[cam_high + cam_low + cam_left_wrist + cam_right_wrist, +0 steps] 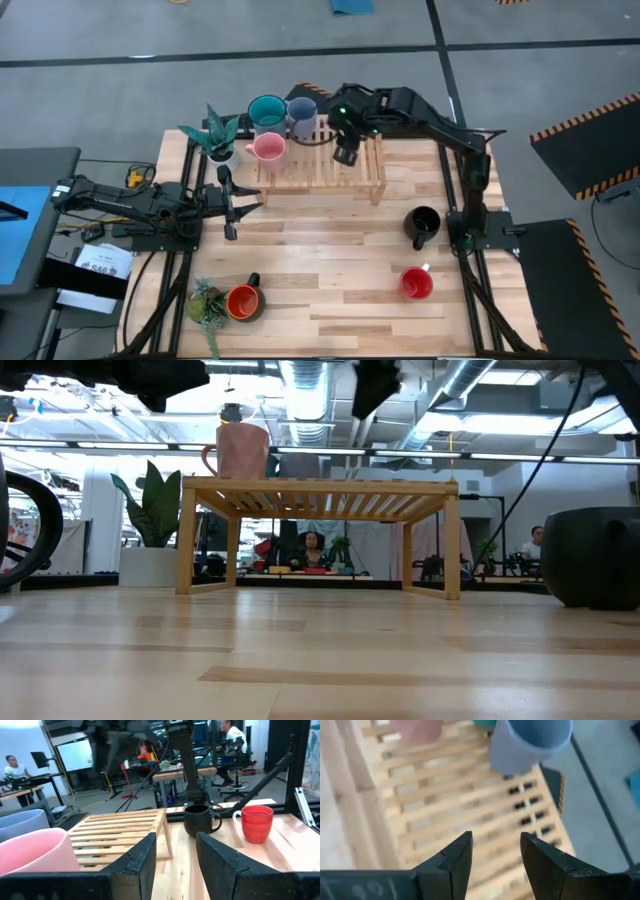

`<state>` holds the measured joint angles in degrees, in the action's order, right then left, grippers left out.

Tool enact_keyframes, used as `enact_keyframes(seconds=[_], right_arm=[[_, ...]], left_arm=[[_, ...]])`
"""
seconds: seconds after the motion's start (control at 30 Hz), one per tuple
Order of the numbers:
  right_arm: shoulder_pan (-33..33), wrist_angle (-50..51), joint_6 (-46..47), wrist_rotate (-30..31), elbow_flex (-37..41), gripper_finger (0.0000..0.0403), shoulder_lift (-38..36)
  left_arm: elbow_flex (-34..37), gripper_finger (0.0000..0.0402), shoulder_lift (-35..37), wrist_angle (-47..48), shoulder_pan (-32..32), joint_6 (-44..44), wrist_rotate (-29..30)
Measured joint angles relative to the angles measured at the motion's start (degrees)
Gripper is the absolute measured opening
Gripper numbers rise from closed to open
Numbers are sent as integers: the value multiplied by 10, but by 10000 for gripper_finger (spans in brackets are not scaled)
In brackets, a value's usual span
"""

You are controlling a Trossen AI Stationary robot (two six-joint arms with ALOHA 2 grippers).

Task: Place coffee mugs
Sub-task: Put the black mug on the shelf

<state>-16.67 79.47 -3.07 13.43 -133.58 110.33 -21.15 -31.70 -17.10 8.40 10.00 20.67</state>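
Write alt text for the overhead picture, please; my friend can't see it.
Seen from above, a wooden table holds a slatted rack with teal, grey-blue and pink mugs. The right gripper hovers over the rack, open; the left gripper waits nearby. Black, red and orange mugs stand on the tabletop.

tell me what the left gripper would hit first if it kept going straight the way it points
Likely the right arm. The open left gripper points across the table along the wooden rack's front side, and that arm stands almost dead ahead; the red mug stands off to one side. Depth is unclear, so it might slip just past.
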Motion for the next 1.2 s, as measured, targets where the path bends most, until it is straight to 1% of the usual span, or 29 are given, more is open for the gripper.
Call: enact_keyframes(seconds=[0.23,0.43,0.53,0.6,0.67,0.73,0.9,1.03,1.13,1.2], right_arm=[[50,46,16,3,0,193,-24],[86,109,48,45,0,193,-25],[96,99,57,50,29,193,-38],[101,88,61,58,77,193,-62],[106,70,73,68,147,193,-101],[107,27,85,76,237,193,-147],[107,-66,135,76,466,193,-296],[108,-109,241,75,596,193,-402],[116,-100,371,68,654,193,-461],[119,-87,449,43,680,193,-488]], left_arm=[[0,126,0,15,0,-21,-9],[0,126,18,39,3,-30,-9],[0,126,35,47,12,-40,-9],[0,126,48,51,20,-42,-9],[0,126,60,55,29,-42,-9],[0,126,71,56,36,-34,-9],[0,126,84,56,41,-25,-9],[0,126,84,57,41,-28,-9],[0,126,83,57,41,-29,-9],[0,126,83,57,41,-33,-9]])
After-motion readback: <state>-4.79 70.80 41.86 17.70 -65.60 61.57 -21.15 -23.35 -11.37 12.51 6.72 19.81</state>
